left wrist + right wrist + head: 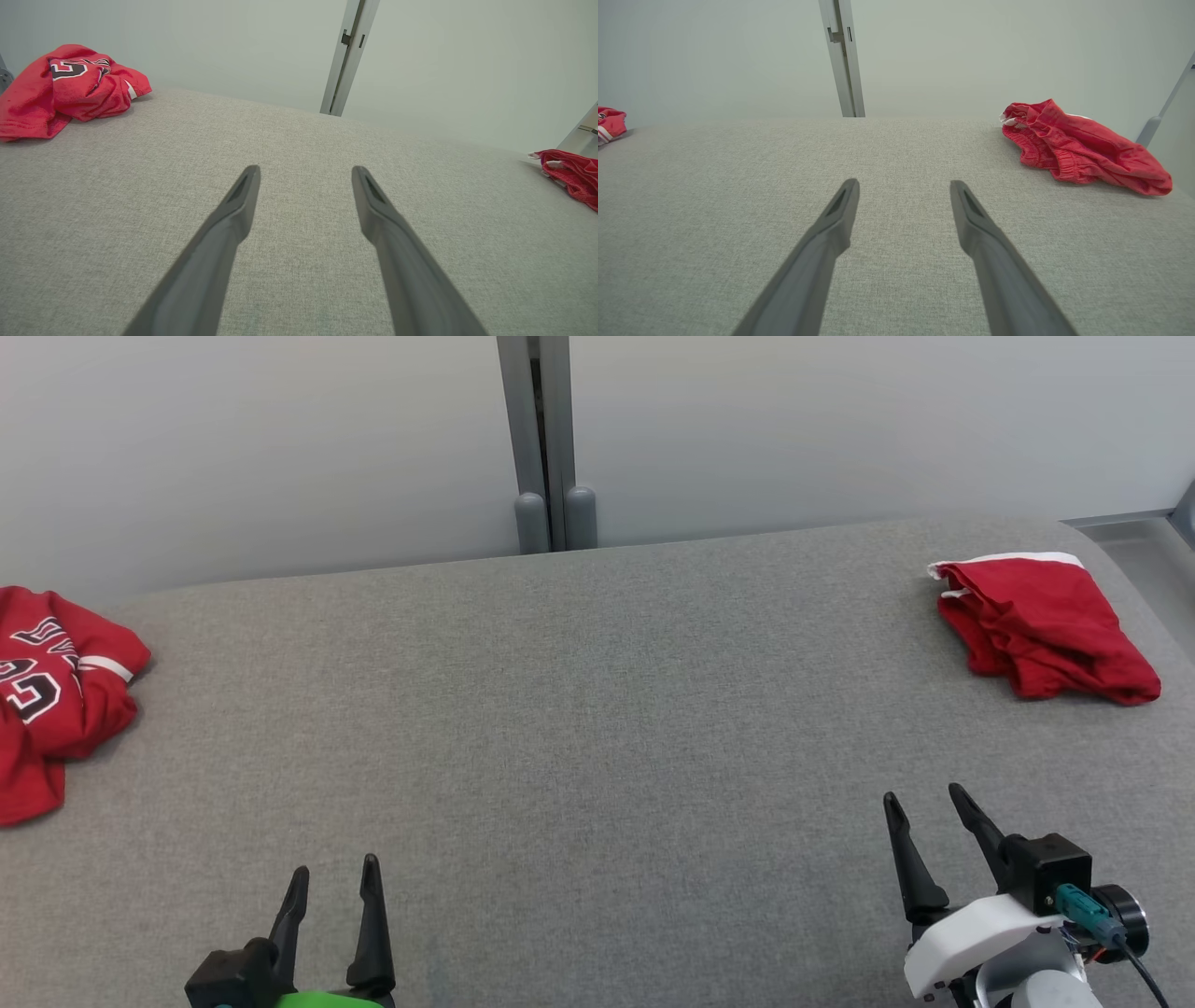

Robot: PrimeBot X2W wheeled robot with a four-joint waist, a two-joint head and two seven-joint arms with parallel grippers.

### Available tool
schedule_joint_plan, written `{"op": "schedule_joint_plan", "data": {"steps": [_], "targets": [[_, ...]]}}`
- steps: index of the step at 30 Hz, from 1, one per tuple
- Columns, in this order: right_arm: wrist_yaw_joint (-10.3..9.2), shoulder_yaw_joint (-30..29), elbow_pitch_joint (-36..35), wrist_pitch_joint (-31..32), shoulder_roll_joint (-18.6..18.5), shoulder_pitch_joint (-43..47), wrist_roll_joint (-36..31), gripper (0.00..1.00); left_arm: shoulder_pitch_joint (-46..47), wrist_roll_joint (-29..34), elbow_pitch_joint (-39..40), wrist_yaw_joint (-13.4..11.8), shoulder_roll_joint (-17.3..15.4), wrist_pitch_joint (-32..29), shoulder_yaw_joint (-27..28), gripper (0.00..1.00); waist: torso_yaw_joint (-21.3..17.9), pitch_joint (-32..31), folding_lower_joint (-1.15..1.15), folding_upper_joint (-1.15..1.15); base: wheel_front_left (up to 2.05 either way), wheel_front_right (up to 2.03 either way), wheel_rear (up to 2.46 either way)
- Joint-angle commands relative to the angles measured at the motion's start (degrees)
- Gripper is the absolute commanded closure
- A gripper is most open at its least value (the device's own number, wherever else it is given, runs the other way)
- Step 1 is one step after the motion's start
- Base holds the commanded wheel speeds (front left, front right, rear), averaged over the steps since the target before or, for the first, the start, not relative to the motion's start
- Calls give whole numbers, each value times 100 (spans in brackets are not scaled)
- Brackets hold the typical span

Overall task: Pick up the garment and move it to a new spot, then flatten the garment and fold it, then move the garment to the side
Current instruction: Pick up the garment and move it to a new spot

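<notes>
A crumpled red jersey (56, 695) with black-and-white lettering lies at the far left edge of the grey table (579, 709); the left wrist view has the jersey (70, 88) at its upper left. A bunched pair of red shorts (1041, 625) with white trim sits at the back right, and the shorts (1083, 147) lie ahead and to the right of my right gripper. My left gripper (334, 871) hovers open near the front edge, holding nothing. My right gripper (924, 795) is open too, well short of the shorts.
A pale wall with a grey vertical post (546, 448) stands behind the table. The table's rounded back right corner drops off beside the shorts. A broad stretch of grey fabric surface lies between the two garments.
</notes>
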State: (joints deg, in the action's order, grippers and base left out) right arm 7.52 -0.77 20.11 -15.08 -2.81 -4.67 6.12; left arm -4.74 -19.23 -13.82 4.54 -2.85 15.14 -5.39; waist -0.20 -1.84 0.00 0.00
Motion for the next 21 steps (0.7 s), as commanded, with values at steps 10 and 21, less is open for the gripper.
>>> {"op": "schedule_joint_plan", "data": {"steps": [10, 21], "targets": [[-7, -1, 3, -11, -19, 28, 55, 0, 97, -65, -26, -33, -10, -1, -96, 0, 246, -29, 0, 0, 0, 0, 0], [-7, -11, -115, -12, -17, 78, 66, 0, 199, 46, 20, -25, -14, 0, -124, 0, 1513, -63, 0, 0, 0, 0, 0]]}}
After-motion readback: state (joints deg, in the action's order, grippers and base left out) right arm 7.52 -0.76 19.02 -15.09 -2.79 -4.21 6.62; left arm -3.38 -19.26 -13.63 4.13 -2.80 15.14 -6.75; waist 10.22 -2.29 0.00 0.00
